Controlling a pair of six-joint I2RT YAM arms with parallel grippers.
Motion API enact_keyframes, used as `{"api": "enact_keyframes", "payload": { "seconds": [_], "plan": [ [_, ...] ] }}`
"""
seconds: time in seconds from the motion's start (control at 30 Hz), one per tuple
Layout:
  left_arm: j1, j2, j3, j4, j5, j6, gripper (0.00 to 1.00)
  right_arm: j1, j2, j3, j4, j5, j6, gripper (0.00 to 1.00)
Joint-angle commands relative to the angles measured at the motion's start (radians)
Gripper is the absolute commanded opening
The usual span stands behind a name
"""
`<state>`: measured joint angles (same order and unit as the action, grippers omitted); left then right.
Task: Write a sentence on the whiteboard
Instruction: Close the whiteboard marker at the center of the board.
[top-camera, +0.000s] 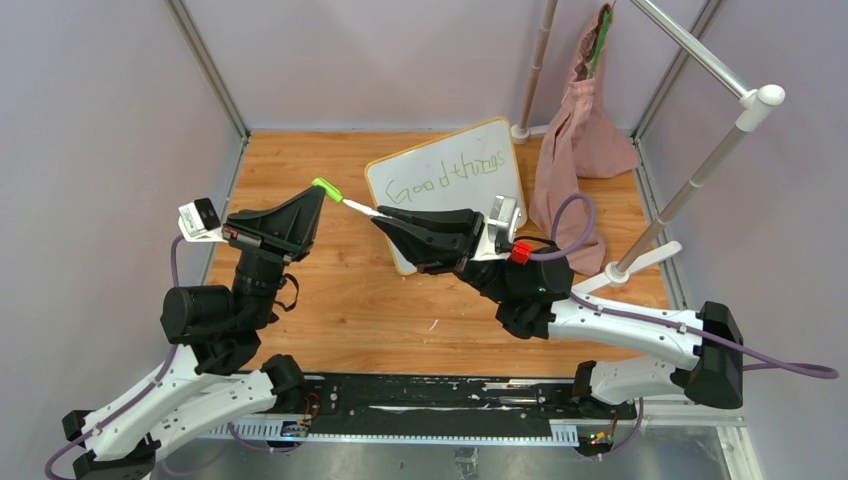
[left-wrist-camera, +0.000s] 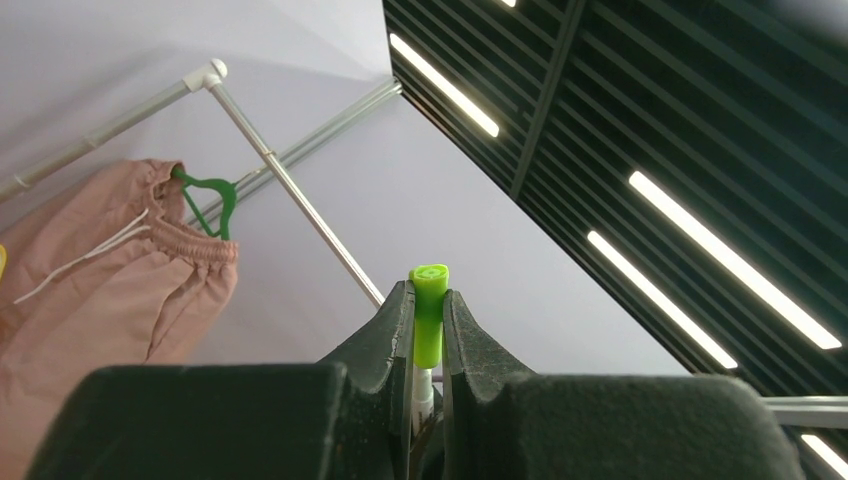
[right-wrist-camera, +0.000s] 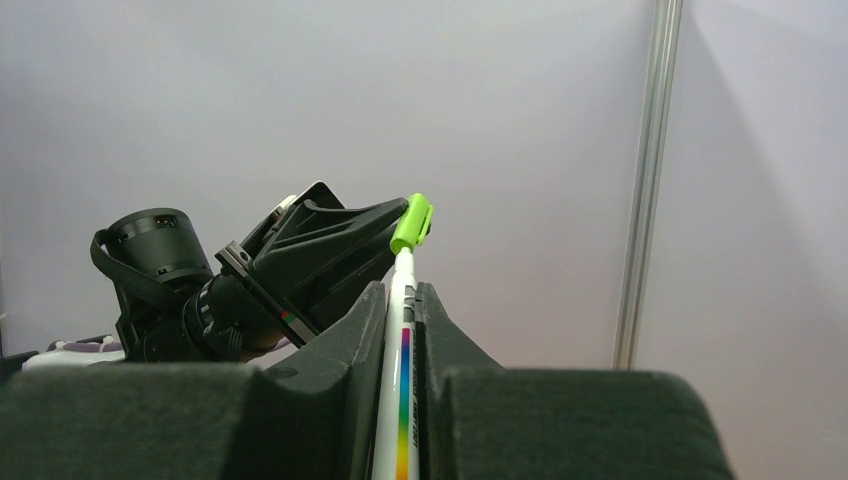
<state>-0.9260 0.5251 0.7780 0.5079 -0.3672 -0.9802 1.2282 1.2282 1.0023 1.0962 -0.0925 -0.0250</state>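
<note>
Pale lilac walls close in a wooden surface (top-camera: 350, 300), with both arms reaching up from its near edge. Toward the far edge, a little right of the middle, the whiteboard (top-camera: 450, 170) sits turned at an angle. It has a thin yellow-orange frame and green handwriting that reads "Good things". Its near left part is hidden behind the right arm. At the far right corner a pink garment (top-camera: 580, 130) hangs on a green hanger (top-camera: 598, 40) from a white clothes rack (top-camera: 700, 170), draping close beside the whiteboard's right side. Above the middle of the surface, the two grippers face each other with a marker (top-camera: 360, 208) spanning the gap between them. The left gripper (top-camera: 318, 192) is clenched on the green cap (top-camera: 326, 188) at the marker's end, and its wrist view shows the cap (left-wrist-camera: 428, 315) pinched upright between the dark fingers (left-wrist-camera: 375, 345), with a bit of white barrel below it. The right gripper (top-camera: 385, 215) is clamped on the marker's white barrel. From the right wrist camera, that barrel (right-wrist-camera: 400, 380) carries a rainbow stripe and runs up between the fingers (right-wrist-camera: 365, 320) to the cap (right-wrist-camera: 411, 222). Whether the cap is fully seated on the marker or partly drawn off cannot be told.
</note>
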Motion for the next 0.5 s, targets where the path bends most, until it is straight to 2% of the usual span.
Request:
{"api": "enact_keyframes", "payload": {
  "seconds": [0.0,0.47],
  "plan": [
    [0.003,-0.002,0.024,0.024,0.018,-0.006,0.00,0.013,-0.003,0.028,0.037,0.014,0.003,0.00],
    [0.003,0.050,0.030,0.026,0.109,-0.065,0.00,0.013,0.014,0.041,0.056,0.020,-0.019,0.00]
  ]
}}
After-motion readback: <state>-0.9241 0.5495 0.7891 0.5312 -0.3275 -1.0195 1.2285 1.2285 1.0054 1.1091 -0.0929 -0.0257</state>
